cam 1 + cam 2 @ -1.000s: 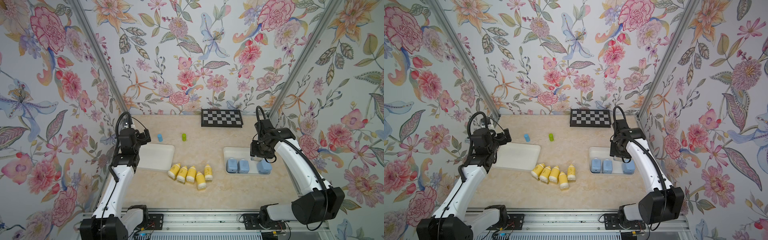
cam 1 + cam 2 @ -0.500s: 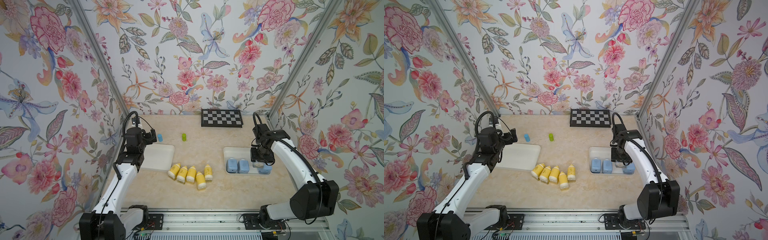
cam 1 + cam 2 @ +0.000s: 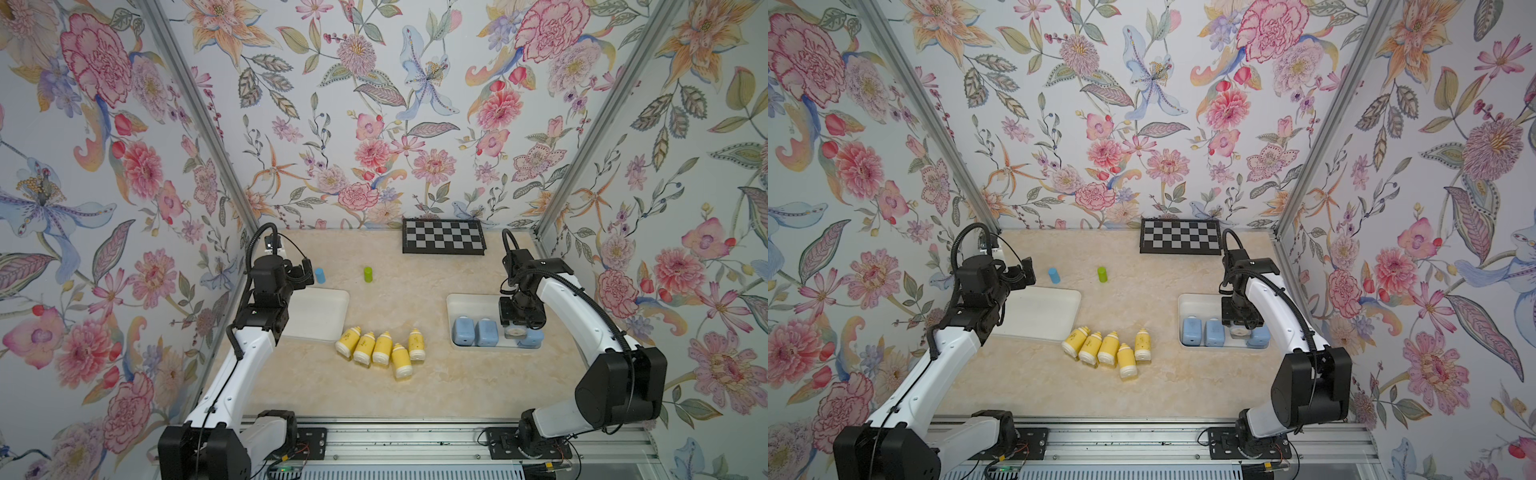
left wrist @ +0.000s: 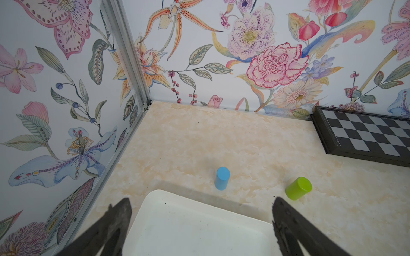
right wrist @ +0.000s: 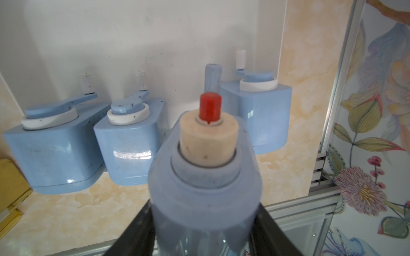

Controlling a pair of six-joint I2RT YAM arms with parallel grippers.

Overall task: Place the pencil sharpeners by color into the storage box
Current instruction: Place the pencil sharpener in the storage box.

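Likely light, stiff, slick plastic: right tool [image 5: 204, 223] pinches a blue sharpener [image 5: 205, 177] by its flat sides; left tool [image 4: 200, 207] spread

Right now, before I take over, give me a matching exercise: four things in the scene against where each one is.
1 yellow sharpeners
2 fourth blue sharpener
3 left gripper
4 green cylinder

A held in the right fingers, over the right tray
B open, over the left tray
C lying on the bare table between the trays
D standing near the blue cylinder

Pairs: 1-C, 2-A, 3-B, 4-D
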